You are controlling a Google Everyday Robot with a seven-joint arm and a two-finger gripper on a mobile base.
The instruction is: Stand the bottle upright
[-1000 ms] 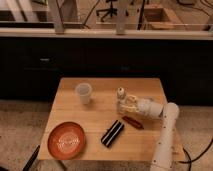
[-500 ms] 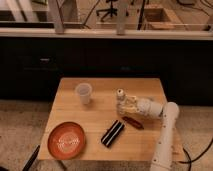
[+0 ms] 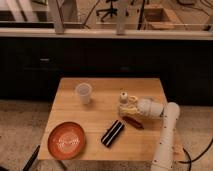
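pale bottle (image 3: 123, 101) upright at the pincer (image 3: 126, 107) on the wooden counter (image 3: 107, 87)

camera view: the bottle stands right of centre, white cap up, with the pincer closed around its lower body, the white arm (image 3: 165, 135) reaching in from the lower right. a translucent cup (image 3: 84, 93) stands well apart to the left; a dark red object (image 3: 133, 122) lies just below the pincer, a black bar (image 3: 112, 133) beside it, an orange plate (image 3: 66, 141) at the front left.

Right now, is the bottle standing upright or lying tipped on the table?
Upright: the bottle stands on the table with its white cap on top. The gripper is at its right side.
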